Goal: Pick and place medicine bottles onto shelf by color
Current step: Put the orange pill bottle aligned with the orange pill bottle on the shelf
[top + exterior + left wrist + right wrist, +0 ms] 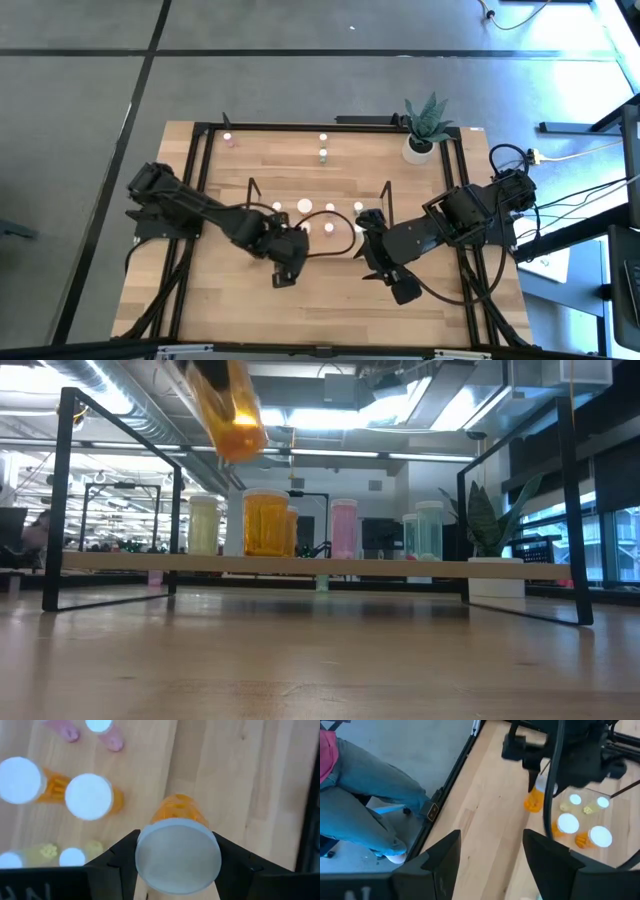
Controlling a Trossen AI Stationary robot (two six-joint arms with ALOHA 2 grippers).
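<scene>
Holding a translucent orange medicine bottle with a white round cap (pixel 178 851), the left gripper (pixel 177 862) has its 2 dark fingers clamped on the cap's sides; in the low view that bottle (pixel 232 415) hangs tilted in the upper left of the frame, above the wooden shelf (pixel 300 564). Right gripper (pixel 491 852), lower centre of its wrist view, stands with fingers apart and nothing between them, over bare wooden table (pixel 485 805). Shelf already carries a yellowish bottle (pixel 203 526), 2 large orange bottles (pixel 265 522), a pink bottle (pixel 343 528) and a pale green bottle (pixel 429 530), so sorting looks well along. Left to do, judging from the high view: a few small bottles at the table's far edge, top centre (pixel 323 154), (pixel 229 139).
</scene>
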